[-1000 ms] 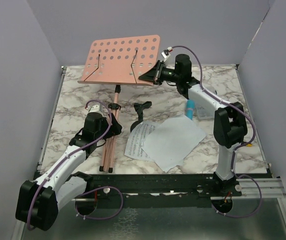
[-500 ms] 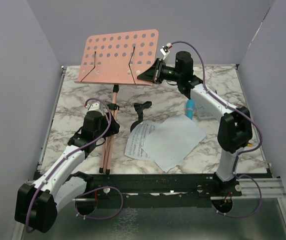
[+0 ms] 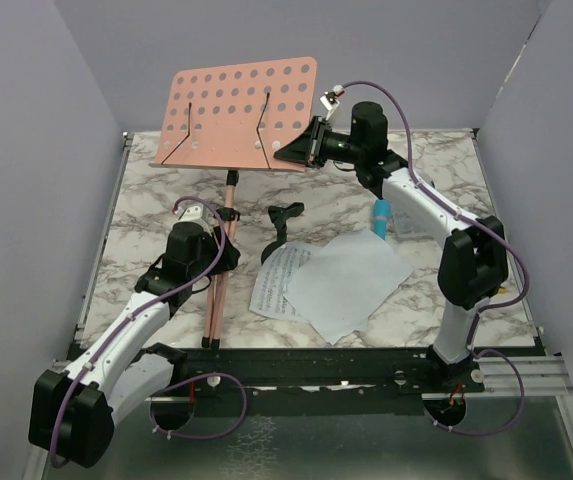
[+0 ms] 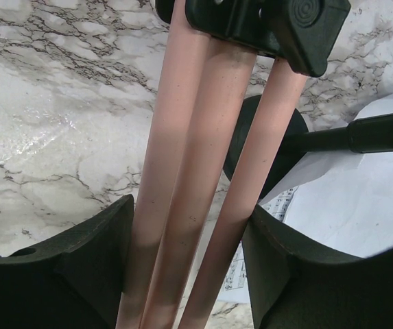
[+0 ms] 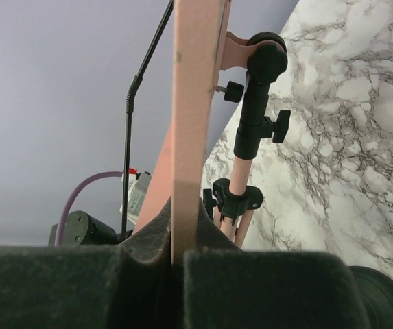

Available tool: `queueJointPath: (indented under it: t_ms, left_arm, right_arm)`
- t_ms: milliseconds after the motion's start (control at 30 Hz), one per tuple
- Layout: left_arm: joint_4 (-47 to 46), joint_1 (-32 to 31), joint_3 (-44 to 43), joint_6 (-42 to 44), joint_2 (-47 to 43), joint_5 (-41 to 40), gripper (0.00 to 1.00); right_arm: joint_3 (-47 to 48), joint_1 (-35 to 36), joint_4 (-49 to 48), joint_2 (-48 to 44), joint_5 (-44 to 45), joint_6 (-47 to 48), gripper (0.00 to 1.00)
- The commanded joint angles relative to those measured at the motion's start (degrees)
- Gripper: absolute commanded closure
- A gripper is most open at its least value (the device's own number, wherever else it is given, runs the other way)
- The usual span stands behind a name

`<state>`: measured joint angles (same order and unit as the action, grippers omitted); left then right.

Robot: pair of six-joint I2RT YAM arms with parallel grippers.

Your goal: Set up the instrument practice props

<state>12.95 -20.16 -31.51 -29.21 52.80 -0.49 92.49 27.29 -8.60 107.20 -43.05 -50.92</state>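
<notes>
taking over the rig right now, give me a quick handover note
Right gripper: shut on the edge of the pink hole-dotted music stand.
Left gripper: jaws flank its folded thin tripod legs; grip unclear.
Two white sheet-music pages, blue toy microphone, small black round-based mic stand: lying loose.
Done: stand is partly raised, still tilted.
Left: spread legs, put pages on stand, seat microphone in mic stand.

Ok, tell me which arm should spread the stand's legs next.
Left. The left gripper sits around the folded legs low down, while the right gripper is clamped on the edge of the pink tray up top, steadying it.
</notes>
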Motion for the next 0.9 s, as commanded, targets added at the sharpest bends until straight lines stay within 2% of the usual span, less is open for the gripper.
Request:
queueJointPath:
  t_ms: [0, 300, 633, 867]
  left_arm:
    - [-2.0, 0.2, -2.6, -1.3, -1.0, -0.6, 1.0]
    - [-6.1, 0.2, -3.9, -1.2, -4.6, -0.4, 1.0]
    - [-19.8, 0.2, -2.2, 3.3, -11.2, 0.4, 1.0]
    - [-28.5, 0.2, -0.2, 8.9, -11.8, 2.1, 1.0]
  right_arm:
    - [4.6, 2.9, -8.4, -8.7, -8.5, 5.2, 1.0]
    - [3.0, 5.2, -7.7, -14.7, -8.7, 7.5, 1.0]
    - [-1.4, 9.1, -4.2, -22.9, -6.4, 13.6, 1.0]
    - [-6.4, 11.2, -2.0, -27.7, -5.7, 17.7, 1.0]
